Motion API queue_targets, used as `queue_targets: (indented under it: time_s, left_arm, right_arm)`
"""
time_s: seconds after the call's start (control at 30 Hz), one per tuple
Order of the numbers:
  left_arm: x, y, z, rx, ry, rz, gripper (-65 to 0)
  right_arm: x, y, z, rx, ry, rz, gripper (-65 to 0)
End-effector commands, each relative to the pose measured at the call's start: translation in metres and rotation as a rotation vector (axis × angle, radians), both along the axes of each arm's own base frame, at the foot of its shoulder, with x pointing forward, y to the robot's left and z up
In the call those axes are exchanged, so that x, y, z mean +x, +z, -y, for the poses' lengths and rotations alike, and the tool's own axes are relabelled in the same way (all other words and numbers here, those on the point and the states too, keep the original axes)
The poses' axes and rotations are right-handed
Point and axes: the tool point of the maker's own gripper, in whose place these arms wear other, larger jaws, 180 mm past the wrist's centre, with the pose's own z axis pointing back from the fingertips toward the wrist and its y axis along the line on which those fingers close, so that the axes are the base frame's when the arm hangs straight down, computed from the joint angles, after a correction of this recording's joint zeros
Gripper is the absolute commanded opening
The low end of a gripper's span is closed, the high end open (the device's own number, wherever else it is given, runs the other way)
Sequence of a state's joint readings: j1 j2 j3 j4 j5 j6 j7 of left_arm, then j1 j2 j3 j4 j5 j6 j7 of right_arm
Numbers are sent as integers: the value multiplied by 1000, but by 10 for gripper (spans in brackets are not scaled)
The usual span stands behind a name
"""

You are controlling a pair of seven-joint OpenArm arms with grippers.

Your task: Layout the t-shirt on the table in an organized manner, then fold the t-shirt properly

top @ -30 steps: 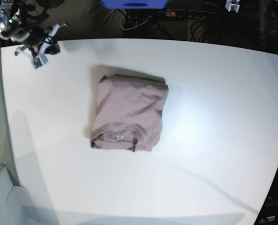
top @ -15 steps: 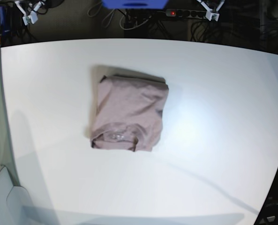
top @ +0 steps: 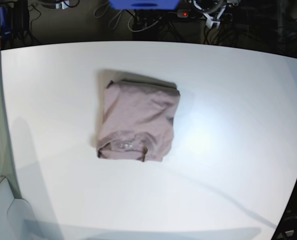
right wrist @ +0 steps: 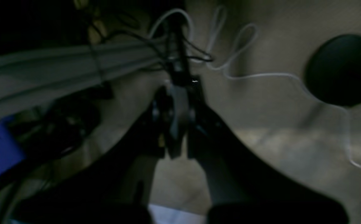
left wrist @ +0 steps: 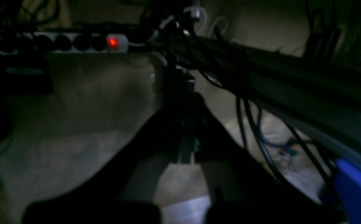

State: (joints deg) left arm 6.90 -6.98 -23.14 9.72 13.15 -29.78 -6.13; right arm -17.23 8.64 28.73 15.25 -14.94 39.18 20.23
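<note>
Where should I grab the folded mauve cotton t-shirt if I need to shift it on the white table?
Probably take the folded mauve t-shirt by its far edge, the thick doubled fold facing the arms, coming down from above. The near edge holds the loose collar and open layers, which would likely spill. The white table around it is bare, leaving room to approach.

Dark, two-fingered grippers on both arms

The left gripper (left wrist: 185, 146) shows black fingers (left wrist: 155, 137) spreading into a wide V, with a pale panel between them low down. The right gripper (right wrist: 177, 130) looks alike: black fingers, grey metal parts at the tips.
</note>
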Motion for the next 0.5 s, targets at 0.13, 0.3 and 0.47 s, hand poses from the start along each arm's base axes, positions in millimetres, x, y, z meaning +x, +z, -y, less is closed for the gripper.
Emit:
queue_targets:
  time_s: [0.13,0.3,0.47]
  left_arm:
    - [2,-8,-35,212,16,-9,-650]
    - [6,-10,-50,301,29,-12,-650]
    - [8,-10,-47,314,37,-10,-650]
  right_arm:
    - [-2,-13,45,-342,123,-9,-629]
    - [1,-3,108,-750,232,-38,-629]
    - [12,3,121,-873,330,-30,-629]
